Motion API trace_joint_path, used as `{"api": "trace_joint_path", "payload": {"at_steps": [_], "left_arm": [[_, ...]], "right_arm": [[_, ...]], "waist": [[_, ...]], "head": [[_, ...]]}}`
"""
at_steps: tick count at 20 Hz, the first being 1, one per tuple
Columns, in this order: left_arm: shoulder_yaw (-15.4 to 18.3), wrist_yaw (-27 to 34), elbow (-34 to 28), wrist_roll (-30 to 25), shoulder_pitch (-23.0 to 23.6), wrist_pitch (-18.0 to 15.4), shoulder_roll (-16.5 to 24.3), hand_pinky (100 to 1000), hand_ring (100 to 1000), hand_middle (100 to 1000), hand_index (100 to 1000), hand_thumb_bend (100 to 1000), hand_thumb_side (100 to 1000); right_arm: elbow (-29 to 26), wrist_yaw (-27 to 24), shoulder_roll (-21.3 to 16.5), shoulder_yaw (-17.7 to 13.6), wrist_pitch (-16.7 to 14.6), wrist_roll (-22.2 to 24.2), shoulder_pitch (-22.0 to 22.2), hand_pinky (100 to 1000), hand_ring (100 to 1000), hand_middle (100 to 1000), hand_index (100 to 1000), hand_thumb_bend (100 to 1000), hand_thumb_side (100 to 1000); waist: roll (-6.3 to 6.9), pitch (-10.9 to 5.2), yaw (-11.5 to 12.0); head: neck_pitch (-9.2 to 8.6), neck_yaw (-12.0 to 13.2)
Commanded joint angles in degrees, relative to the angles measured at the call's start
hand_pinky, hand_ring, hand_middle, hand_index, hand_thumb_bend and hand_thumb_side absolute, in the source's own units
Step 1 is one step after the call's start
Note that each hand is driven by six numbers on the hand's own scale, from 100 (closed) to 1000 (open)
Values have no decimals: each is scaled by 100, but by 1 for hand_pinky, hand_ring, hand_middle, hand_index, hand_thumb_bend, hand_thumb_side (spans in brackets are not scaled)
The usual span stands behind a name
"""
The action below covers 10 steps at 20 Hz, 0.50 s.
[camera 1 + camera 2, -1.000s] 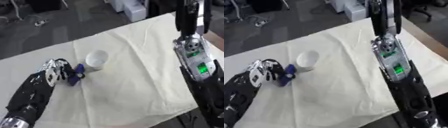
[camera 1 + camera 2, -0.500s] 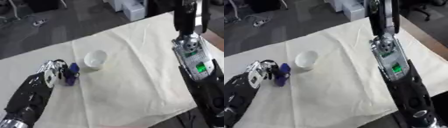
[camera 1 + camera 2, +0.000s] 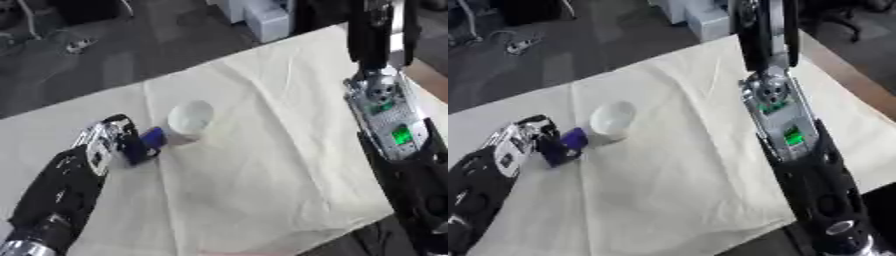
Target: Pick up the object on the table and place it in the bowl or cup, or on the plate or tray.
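A small blue object [image 3: 146,144] sits at the fingers of my left hand [image 3: 103,142], just left of a white cup [image 3: 189,121] on the cream tablecloth [image 3: 280,150]. My left hand's fingers curl round the blue object, which nearly touches the cup's base. My left forearm comes in from the lower left. My right arm [image 3: 789,135] rises along the right side, forearm with a green light; its hand points up, fingers running out of view.
The table's far edge runs diagonally from left to upper right, with dark floor, cables and white boxes [image 3: 262,20] beyond. A wooden table edge [image 3: 842,75] shows at the right. Cloth folds run down the middle.
The camera view has shifted slightly. My left hand has stayed closed on the blue object beside the cup, with a small move toward it.
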Motion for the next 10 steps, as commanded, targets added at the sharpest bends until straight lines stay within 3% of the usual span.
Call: {"api": "trace_joint_path", "payload": {"at_steps": [1,10], "left_arm": [[56,126,-57,258,-94,-47,156,100,213,274,312,564,248],[2,157,-40,121,-253,-25,297,100,230,285,310,523,265]], "right_arm": [[-74,25,-23,-15,-14,0,-120,517,544,554,670,100,902],[-74,38,-55,-23,-2,-2,-81,517,543,553,670,100,887]], "waist": [[-25,-36,19],[-14,-54,80]], "head": [[-20,-57],[-20,-8]]}}
